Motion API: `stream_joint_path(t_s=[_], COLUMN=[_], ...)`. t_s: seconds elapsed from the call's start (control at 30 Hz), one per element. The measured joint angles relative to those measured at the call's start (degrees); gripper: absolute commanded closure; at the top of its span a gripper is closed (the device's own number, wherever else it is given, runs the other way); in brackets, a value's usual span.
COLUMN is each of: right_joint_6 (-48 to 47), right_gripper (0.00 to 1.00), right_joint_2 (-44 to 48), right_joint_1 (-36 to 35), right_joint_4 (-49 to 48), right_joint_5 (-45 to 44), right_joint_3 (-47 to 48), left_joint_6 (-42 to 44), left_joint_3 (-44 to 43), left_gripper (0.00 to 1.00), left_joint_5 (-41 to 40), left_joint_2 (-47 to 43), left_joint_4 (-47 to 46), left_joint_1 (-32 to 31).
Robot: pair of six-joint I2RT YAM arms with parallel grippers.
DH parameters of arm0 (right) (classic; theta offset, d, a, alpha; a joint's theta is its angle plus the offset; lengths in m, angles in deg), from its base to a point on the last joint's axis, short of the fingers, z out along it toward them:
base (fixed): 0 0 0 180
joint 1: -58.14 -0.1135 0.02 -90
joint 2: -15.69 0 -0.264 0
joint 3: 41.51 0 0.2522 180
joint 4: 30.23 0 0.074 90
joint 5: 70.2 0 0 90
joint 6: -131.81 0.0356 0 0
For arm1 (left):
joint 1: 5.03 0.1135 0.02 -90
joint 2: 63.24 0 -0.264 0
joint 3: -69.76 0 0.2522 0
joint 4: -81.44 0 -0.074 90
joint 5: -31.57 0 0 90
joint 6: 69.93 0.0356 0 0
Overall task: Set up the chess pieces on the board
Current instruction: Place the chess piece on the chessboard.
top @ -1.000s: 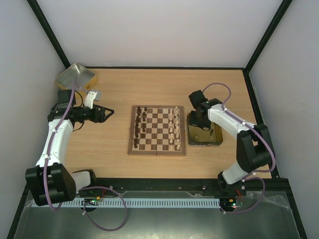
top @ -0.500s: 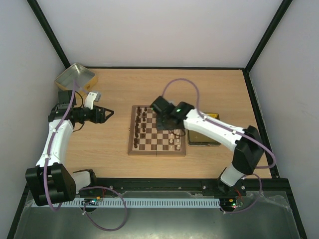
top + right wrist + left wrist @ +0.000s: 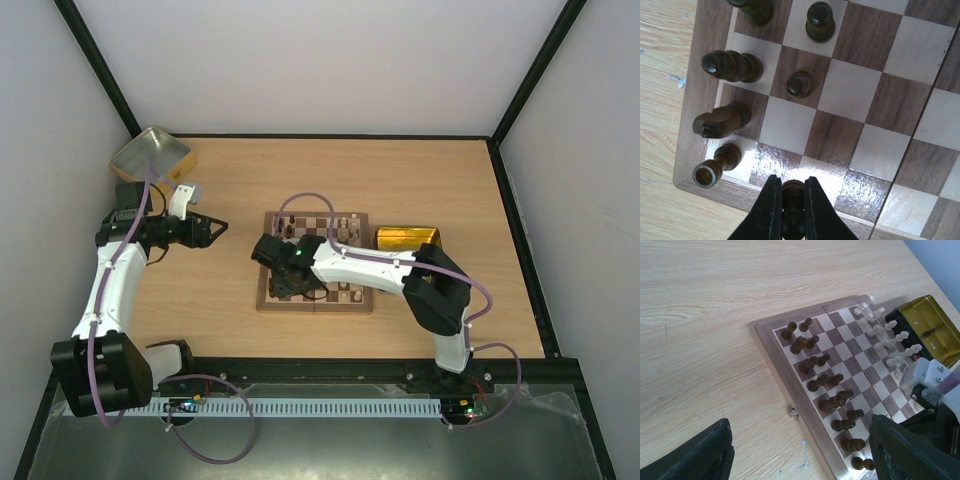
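Right wrist: tool (image 3: 791,186) clamps dark piece (image 3: 792,207) beside rook (image 3: 716,167).

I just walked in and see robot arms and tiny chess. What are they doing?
They're setting up the board. The right gripper pinches a dark piece over the board's edge, near a corner. The left gripper hangs open and empty beside the board. The other dark pieces line one side, the pale pieces the other.

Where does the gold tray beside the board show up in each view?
Top external: gold tray just right of the board.
Left wrist: upper right corner, beyond the pale chess pieces.
Right wrist: not in it.
Shared landmark: the board, with its dark chess pieces.
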Motion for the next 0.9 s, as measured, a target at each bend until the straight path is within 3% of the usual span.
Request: stream_joint_path(t_s=[0.3, 0.9], right_joint_6=[0.0, -0.3], right_gripper=[0.98, 0.98], right_joint_2=[-3.2, -6.1], right_joint_1=[0.0, 0.6], right_joint_4=[-1.1, -1.4], right_joint_5=[0.2, -0.9], right_joint_3=[4.5, 4.8], left_joint_6=[0.0, 0.0], left_joint_3=[0.2, 0.2], left_gripper=[0.26, 0.26], left_joint_5=[0.0, 0.2], left_joint_2=[-0.3, -0.4], left_joint_4=[0.0, 0.0], left_joint_1=[0.0, 0.0])
